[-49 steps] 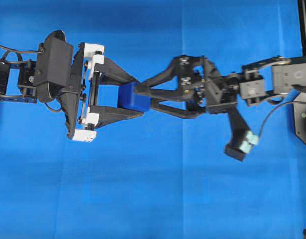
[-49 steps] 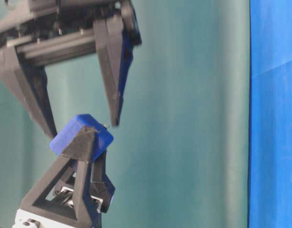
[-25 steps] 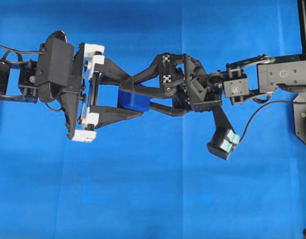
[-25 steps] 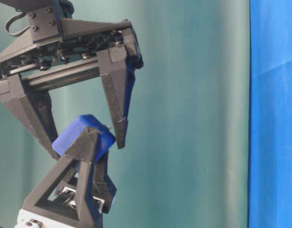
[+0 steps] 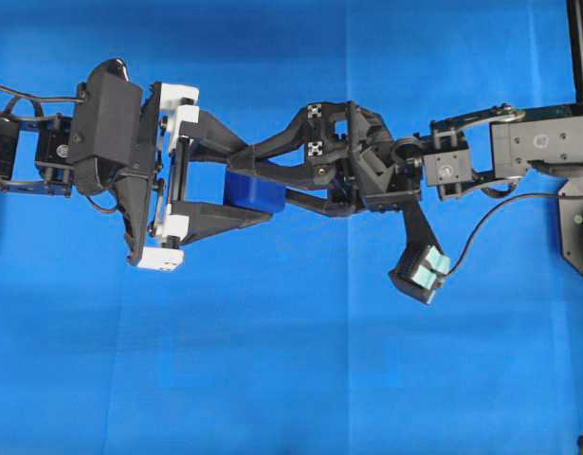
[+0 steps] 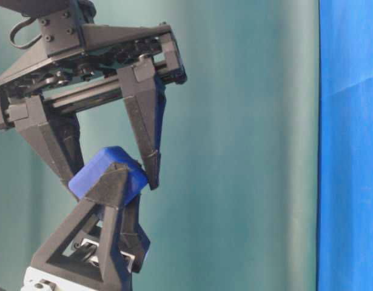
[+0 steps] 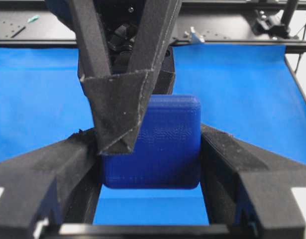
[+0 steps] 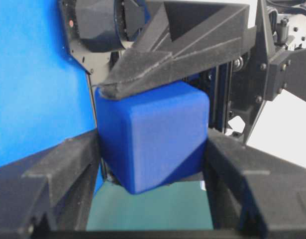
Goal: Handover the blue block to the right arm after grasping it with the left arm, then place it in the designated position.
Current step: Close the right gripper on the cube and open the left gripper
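Note:
The blue block [image 5: 255,192] hangs above the blue cloth, at mid-height in the overhead view. The left arm's gripper [image 5: 264,185], the one with white finger bases, is shut on it from the left. The right arm's all-black gripper [image 5: 258,180] reaches in from the right, turned crosswise to the left one. Its fingers [image 8: 78,164] press on two other faces of the block [image 8: 153,134]. In the table-level view the right gripper [image 6: 111,179] comes down from above onto the block [image 6: 107,173]. The left wrist view shows the block [image 7: 162,149] filling its jaws. The designated position is out of view.
The blue cloth [image 5: 272,379] covers the table under both arms. The right arm's wrist camera [image 5: 419,273] hangs below its forearm. A black frame [image 5: 580,47] runs along the right edge. A teal backdrop [image 6: 247,145] stands behind the grippers.
The right gripper slid left around the block and its jaws closed in until they touch it. The left gripper and the block stayed still.

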`<state>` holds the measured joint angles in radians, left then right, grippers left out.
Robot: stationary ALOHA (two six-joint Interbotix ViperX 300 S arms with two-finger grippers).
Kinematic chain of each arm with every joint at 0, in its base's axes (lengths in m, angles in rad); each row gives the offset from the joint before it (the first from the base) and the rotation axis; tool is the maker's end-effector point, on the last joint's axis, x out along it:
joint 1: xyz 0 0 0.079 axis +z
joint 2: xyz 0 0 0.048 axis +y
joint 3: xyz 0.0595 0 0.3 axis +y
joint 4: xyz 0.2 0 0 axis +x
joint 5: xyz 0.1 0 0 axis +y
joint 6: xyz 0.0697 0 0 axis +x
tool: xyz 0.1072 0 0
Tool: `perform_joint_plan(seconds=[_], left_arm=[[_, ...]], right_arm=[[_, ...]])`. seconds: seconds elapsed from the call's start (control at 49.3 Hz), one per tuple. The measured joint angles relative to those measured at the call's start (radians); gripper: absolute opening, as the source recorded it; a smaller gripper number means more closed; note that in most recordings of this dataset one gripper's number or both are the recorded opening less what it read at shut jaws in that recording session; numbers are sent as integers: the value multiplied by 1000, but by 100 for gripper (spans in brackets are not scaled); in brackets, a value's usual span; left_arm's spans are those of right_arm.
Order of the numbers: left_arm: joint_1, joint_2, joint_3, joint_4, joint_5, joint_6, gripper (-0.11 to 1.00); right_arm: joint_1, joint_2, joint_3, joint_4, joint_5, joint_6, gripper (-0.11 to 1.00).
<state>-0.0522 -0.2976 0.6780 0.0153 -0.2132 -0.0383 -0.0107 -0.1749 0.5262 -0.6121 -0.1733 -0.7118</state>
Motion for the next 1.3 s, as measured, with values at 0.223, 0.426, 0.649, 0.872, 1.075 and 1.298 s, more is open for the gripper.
perform_joint_plan(seconds=[0.223,0.426,0.649,0.872,1.075,1.298], left_arm=[[0,0,0,-2,0,0,48],[0,0,0,-2,0,0,49],[0,0,0,-3,-9,0,87],[0,0,0,-3,-11,0,93],[-2,0,0,-3,-11,0,93],[0,-2,0,-3,-11,0,93]], right_arm=[[2,-2,-2,11,3,0,51],[2,0,-2,12,5,0,51],[2,0,-2,12,14,2,51],[0,0,0,12,18,2,51],[0,-3,-2,12,20,2,51],[2,-61,46,14,20,2,51]])
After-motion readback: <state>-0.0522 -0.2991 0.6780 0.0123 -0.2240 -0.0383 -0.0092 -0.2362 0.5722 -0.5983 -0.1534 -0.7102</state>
